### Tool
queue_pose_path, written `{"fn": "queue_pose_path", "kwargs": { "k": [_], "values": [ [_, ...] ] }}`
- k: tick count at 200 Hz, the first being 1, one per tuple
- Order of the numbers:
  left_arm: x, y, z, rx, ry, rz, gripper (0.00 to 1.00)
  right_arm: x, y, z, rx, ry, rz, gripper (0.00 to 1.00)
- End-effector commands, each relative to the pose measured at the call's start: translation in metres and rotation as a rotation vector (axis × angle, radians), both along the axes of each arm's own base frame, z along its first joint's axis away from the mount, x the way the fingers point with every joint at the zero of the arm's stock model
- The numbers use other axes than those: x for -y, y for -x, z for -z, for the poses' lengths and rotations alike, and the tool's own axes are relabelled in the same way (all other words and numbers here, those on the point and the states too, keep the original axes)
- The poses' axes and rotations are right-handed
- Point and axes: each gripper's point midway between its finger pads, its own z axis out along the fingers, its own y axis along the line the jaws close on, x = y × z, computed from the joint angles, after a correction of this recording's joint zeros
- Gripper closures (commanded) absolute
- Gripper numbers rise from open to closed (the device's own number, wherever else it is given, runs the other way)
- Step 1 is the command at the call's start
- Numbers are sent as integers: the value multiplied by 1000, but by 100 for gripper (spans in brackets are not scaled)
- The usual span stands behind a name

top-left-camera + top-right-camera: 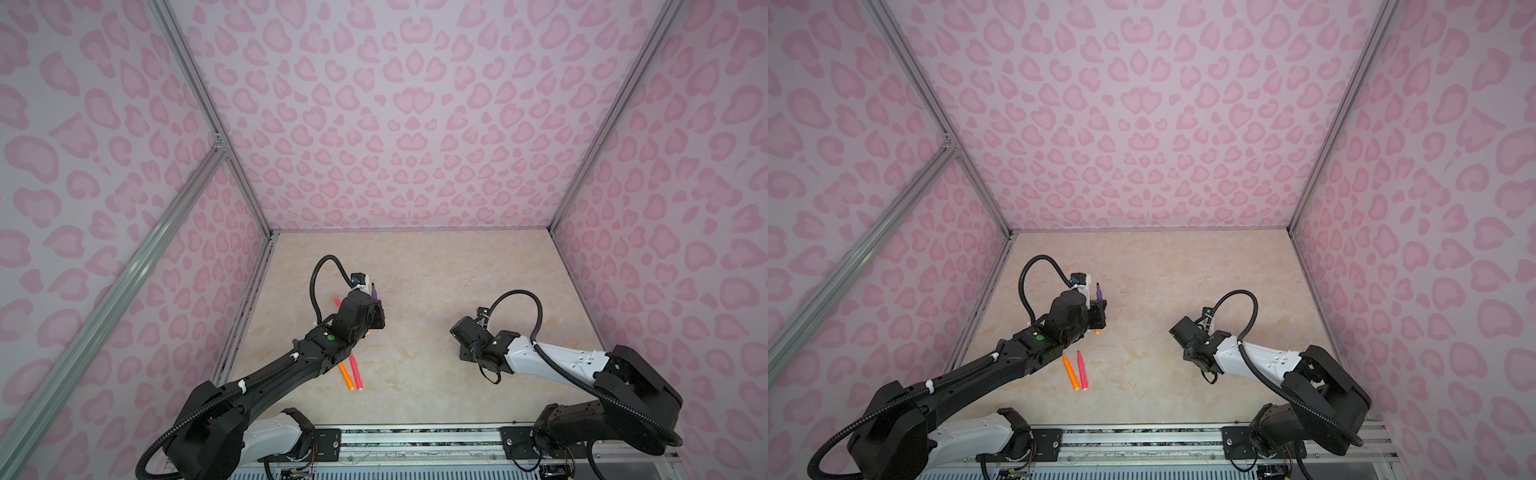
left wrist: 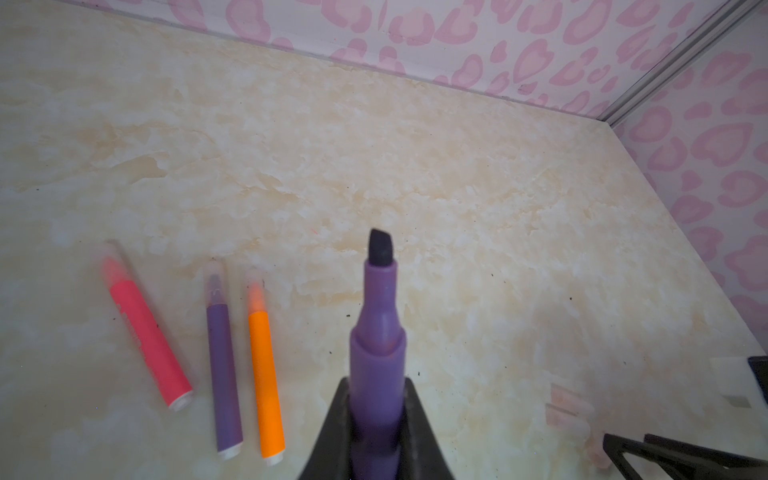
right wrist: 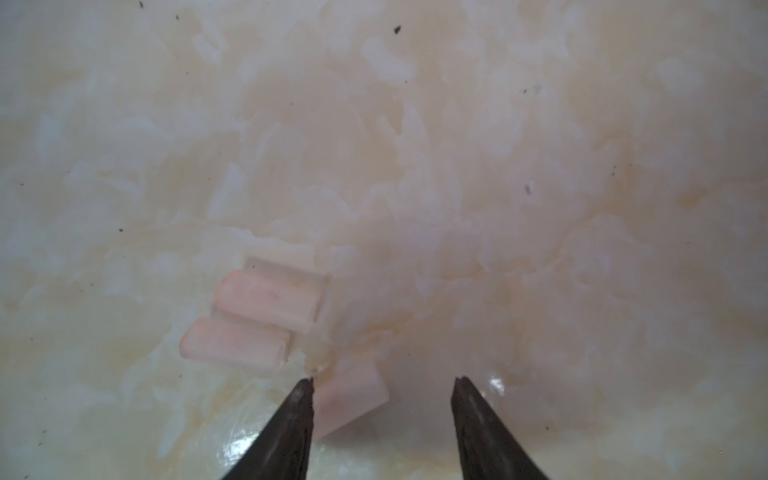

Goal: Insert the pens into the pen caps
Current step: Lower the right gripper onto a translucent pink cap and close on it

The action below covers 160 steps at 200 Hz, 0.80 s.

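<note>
So far three pens (image 2: 222,365) capped | left gripper (image 2: 377,380) grips purple pen (image 2: 376,316) | right gripper (image 3: 384,379) half open, cap (image 3: 353,399) between fingers (image 3: 291,428) | maybe three left

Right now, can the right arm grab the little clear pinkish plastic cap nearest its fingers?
Probably yes: the right gripper is open, and that clear pinkish cap lies partly between its jaws with nothing covering it.

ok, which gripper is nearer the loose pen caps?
Right. The right gripper hangs open at the pen caps, one just inside its jaws; the left gripper is across the table, shut on the purple pen.
</note>
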Motion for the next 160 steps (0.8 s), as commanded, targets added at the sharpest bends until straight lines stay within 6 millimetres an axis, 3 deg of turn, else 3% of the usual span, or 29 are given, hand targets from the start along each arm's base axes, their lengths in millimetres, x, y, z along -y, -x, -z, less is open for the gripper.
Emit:
{"fn": "queue_pose_path", "kwargs": {
  "k": [1,100,160],
  "values": [
    [3,-2,-6,9,9,12,97,6,7,6,-18,8,17,46],
    [6,-1,-7,12,17,24,97,3,4,7,-6,0,14,46],
    [7,-1,-6,7,18,32,97,6,3,15,-25,28,18,62]
  ]
}}
